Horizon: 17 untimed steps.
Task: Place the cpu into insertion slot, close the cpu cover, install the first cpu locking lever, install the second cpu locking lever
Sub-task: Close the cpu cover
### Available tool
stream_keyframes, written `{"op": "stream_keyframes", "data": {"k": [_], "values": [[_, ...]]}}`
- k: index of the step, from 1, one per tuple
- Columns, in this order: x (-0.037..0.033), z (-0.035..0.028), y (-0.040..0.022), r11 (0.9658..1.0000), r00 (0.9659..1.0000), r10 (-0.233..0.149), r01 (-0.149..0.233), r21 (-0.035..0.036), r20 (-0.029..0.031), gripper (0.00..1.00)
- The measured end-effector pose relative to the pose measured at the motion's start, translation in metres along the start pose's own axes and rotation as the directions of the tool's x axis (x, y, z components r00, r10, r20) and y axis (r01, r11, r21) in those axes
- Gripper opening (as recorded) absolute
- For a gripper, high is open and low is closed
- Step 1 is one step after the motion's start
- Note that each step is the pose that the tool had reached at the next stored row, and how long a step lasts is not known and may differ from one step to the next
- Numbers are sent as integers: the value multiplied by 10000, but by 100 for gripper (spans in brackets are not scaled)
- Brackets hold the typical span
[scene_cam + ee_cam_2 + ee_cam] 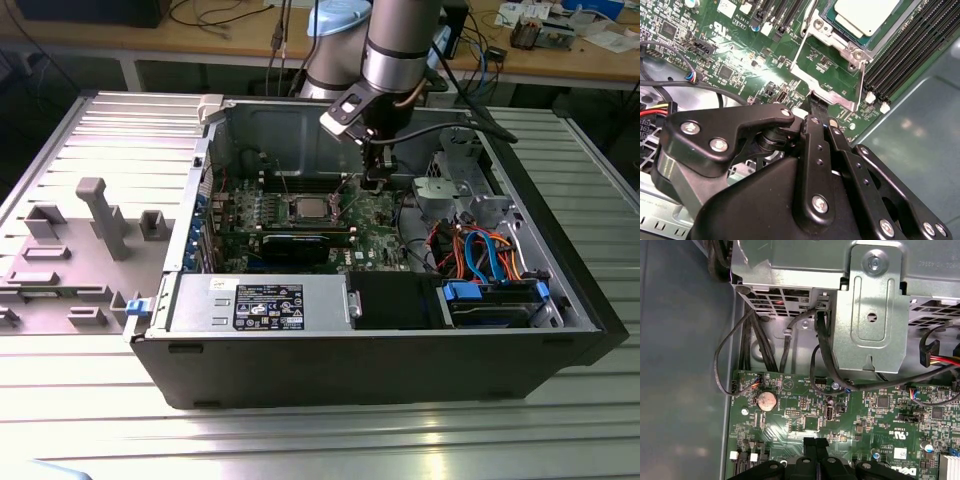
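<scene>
While the cpu point(865, 15) lies seated in the insertion slot point(851, 49) with its silver top bare, the cpu cover point(845, 100) is swung open toward the exterior view's right. The gripper point(815, 100) hangs low over the motherboard point(740, 60) there, fingers clenched together, tips at the cover's free edge. They do not pinch it.
</scene>
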<state>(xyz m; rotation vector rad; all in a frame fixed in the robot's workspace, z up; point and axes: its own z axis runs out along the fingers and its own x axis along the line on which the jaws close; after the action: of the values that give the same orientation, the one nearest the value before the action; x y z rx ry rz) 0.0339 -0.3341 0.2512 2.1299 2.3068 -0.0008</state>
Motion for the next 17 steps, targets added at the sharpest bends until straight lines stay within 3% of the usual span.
{"op": "stream_keyframes", "data": {"k": [17], "values": [[4,2,-54,10000,10000,0,0,0,0,11]]}}
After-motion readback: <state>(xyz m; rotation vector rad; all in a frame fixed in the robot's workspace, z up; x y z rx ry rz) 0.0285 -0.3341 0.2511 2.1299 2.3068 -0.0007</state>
